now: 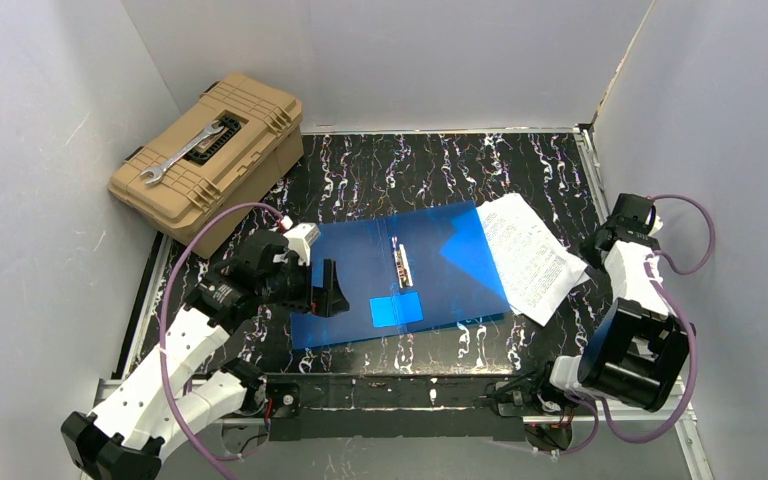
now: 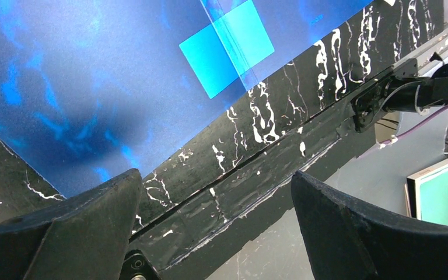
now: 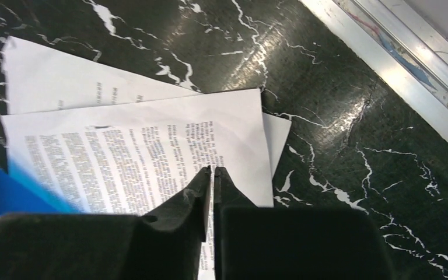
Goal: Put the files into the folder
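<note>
the files (image 1: 532, 255), light, floppy sheets fanned across the folder (image 1: 400, 270)'s right edge, want a pinch at a free edge, where the right gripper (image 3: 212, 170) sits closed, catch unclear; the left gripper (image 2: 216, 178) gapes empty.

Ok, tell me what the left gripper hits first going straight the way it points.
Probably the black tabletop beside the folder's near edge, where the left gripper tilts down. Depth is unclear; the folder itself might come first.
</note>
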### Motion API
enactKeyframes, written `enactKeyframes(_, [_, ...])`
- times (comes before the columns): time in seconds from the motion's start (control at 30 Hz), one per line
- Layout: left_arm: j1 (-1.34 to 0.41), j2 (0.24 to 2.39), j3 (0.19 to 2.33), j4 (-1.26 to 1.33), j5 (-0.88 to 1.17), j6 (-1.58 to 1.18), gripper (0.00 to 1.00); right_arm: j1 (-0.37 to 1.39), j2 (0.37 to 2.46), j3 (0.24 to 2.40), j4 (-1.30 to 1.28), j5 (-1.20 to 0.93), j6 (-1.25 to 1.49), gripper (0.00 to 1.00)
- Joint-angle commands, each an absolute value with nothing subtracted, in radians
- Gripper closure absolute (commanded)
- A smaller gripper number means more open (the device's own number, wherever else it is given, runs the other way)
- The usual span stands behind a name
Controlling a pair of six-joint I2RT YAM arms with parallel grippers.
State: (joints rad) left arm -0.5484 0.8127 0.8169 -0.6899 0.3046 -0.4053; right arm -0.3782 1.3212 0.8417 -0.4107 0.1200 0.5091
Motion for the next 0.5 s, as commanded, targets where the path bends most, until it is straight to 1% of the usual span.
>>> enactKeyframes(0.0, [-0.554, 0.848, 0.899, -0.687, 0.351, -0.424, 0.02, -0.368, 1.27, 0.913, -0.445, 0.097, 0.528, 0.77])
enactKeyframes(0.03, [-0.554, 0.861, 0.915, -0.677, 0.361, -0.431, 0.02, -0.36, 1.26, 0.916, -0.448, 0.099, 0.528, 0.69])
enactKeyframes(0.1, [-0.554, 0.89, 0.94, -0.646, 0.384, -0.449, 0.02, -0.346, 1.241, 0.917, -0.449, 0.113, 0.523, 0.57])
enactKeyframes(0.17, [-0.554, 0.922, 0.958, -0.591, 0.415, -0.487, 0.02, -0.337, 1.223, 0.91, -0.453, 0.141, 0.517, 0.48])
enactKeyframes(0.37, [-0.573, 1.075, 1.04, -0.407, 0.503, -0.6, 0.02, -0.336, 1.187, 0.827, -0.393, 0.189, 0.508, 0.26])
enactKeyframes(0.47, [-0.602, 1.167, 1.094, -0.327, 0.506, -0.643, 0.02, -0.336, 1.209, 0.787, -0.367, 0.18, 0.515, 0.2])
